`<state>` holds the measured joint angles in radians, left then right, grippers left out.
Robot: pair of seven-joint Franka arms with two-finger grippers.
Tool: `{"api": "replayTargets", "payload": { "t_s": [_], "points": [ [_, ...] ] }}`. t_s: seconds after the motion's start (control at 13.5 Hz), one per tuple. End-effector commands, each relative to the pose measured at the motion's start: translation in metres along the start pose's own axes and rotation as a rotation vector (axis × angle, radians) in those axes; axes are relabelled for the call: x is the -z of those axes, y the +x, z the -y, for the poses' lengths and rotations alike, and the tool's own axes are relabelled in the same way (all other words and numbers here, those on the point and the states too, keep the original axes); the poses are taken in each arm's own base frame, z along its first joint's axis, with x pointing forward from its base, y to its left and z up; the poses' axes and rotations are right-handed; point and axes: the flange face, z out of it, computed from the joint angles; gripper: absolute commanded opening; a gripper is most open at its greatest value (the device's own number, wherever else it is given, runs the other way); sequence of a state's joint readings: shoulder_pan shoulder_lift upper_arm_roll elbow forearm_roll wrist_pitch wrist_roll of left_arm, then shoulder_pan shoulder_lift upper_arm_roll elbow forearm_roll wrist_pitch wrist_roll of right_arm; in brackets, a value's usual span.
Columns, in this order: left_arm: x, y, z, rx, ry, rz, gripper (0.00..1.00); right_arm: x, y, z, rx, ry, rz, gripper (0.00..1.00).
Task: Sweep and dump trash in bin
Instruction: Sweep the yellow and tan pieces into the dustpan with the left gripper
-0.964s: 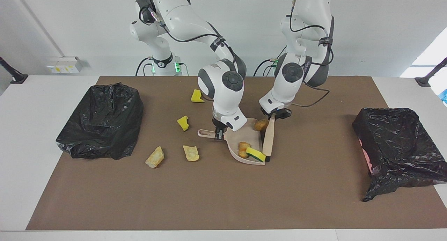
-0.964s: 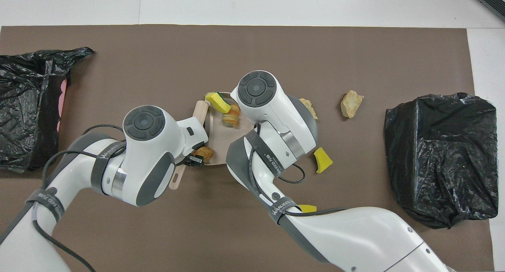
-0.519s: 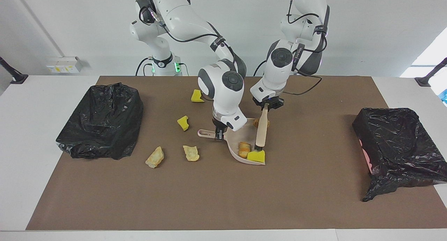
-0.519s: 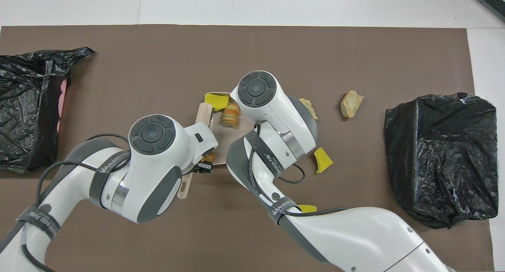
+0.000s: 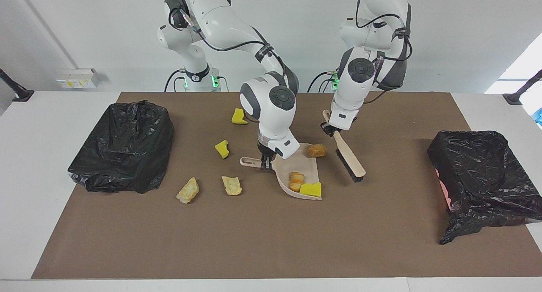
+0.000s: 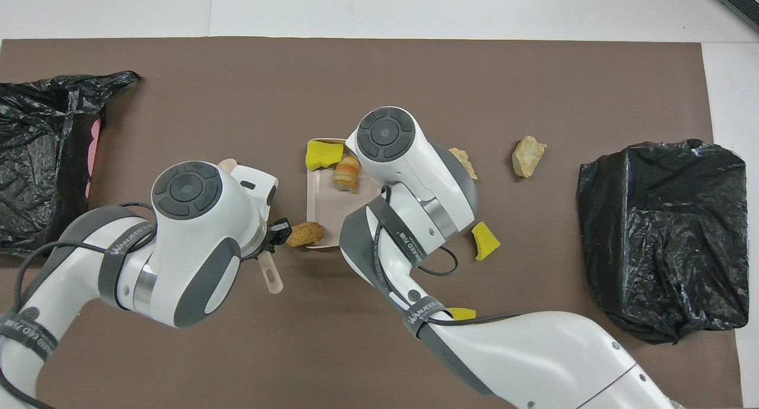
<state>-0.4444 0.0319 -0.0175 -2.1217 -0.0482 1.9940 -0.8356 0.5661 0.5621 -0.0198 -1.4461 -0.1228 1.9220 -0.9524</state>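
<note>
Across the facing view, a black-lined bin [image 5: 123, 146] sat at the right arm's end of the table, with trash scattered on the brown mat [image 5: 254, 241] beside it: two tan bread-like lumps [image 5: 188, 190] [image 5: 232, 185] farthest from the robots, a yellow sponge chunk [image 5: 222, 149] nearer to them, and another [image 5: 239, 116] nearer again. At mid-table the right gripper [image 5: 265, 163] was clamped on the handle of the beige dustpan [image 5: 305, 165], which lay flat on the mat holding an orange-brown bread piece [image 5: 296, 180] and a yellow sponge [image 5: 311, 189] near its lip. A round brown lump [image 5: 316, 150] rested just at the pan's wall, on the side toward the robots. The left gripper [image 5: 331, 129], closed on the handle of a hand brush [image 5: 349, 158], held it tilted and raised over the mat beside the pan. A second black-lined bin [image 5: 487, 177] stood at the left arm's end. The scraps looked light and soft, likely to roll or bounce rather than slide, so they were judged better pushed low by the bristles than gripped; the pan looked best carried level by its handle.
</note>
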Motion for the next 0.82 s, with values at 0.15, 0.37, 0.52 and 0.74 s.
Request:
{"api": "replayTargets", "payload": {
  "t_s": [0.15,0.37,0.52,0.74],
  "points": [
    [-0.041,-0.075,0.002,0.006,-0.076,0.048,0.00,-0.005,-0.002,0.007,-0.018,0.006,-0.015,0.00],
    [-0.039,-0.105,-0.053,-0.064,-0.249,-0.038,0.00,-0.004,-0.002,0.007,-0.018,0.004,-0.017,0.00],
    [-0.031,-0.109,-0.066,-0.138,-0.264,-0.054,0.00,-0.004,-0.002,0.007,-0.018,0.004,-0.017,0.00],
    [-0.036,-0.093,-0.049,-0.160,-0.197,-0.006,0.00,-0.003,-0.001,0.006,-0.019,-0.003,-0.025,0.00]
  ]
}}
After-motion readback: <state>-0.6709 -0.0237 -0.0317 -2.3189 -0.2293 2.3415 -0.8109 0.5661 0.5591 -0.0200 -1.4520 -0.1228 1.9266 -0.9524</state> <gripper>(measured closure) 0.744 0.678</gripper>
